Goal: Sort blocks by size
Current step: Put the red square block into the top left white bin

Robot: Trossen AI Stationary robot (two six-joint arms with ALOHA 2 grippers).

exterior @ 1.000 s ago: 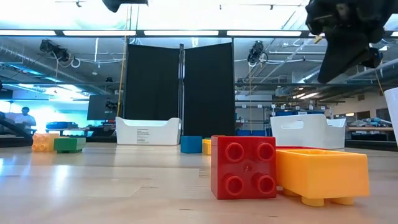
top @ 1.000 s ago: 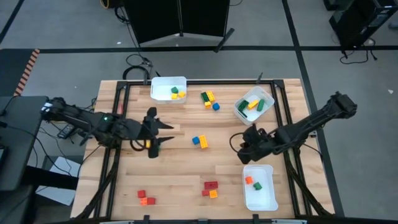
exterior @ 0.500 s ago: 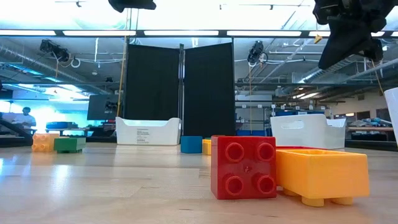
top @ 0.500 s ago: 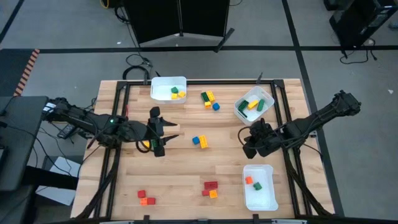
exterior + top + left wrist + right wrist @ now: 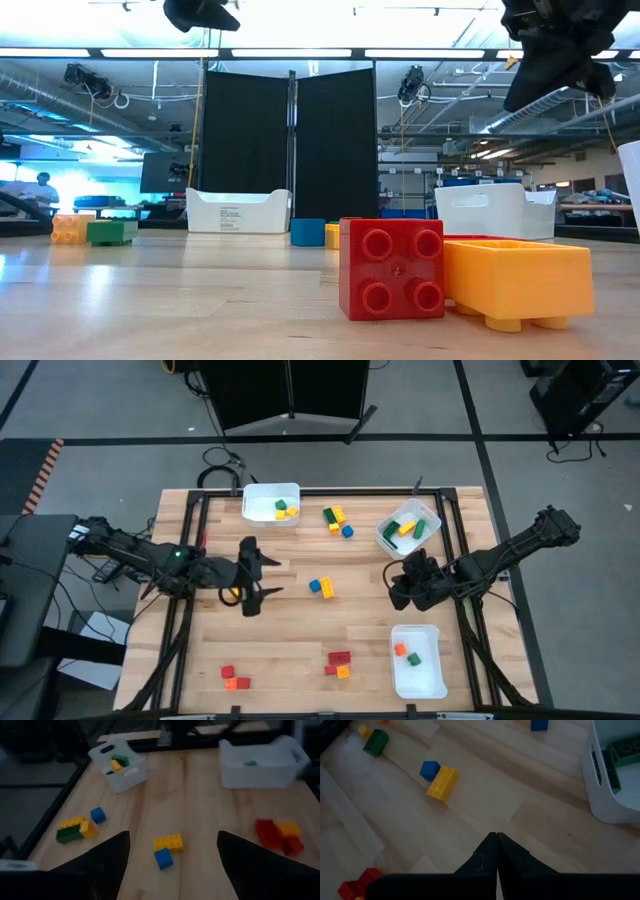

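Sorting is mid-way by my reckoning: some blocks sit in bins, several lie loose on the table (image 5: pixel 290 630), and neither arm carries anything. Starting on my left, the left gripper (image 5: pixel 252 568) hangs over the wood with its fingers spread wide and empty. Through its wrist camera I see the blue and yellow pair (image 5: pixel 167 849) lying straight ahead between the two dark fingers, touching each other, so I judge that is my next pick. That calls for reaching forward toward the table's middle, dropping, and closing on one brick only, not both.

Further along, the green and yellow cluster (image 5: pixel 334 517) with a blue cube (image 5: pixel 347 531) lies near the far edge, between the back bin (image 5: pixel 268 494) and the tilted bin (image 5: pixel 385 532). Near the front edge sit the red and orange bricks (image 5: pixel 339 663) and a second red and orange group (image 5: pixel 233 678).

On my right, the right gripper (image 5: pixel 400 582) hovers above the table between the tilted bin and the front right bin (image 5: pixel 428 682), fingers pressed together on nothing, the blue and yellow pair well apart from it.
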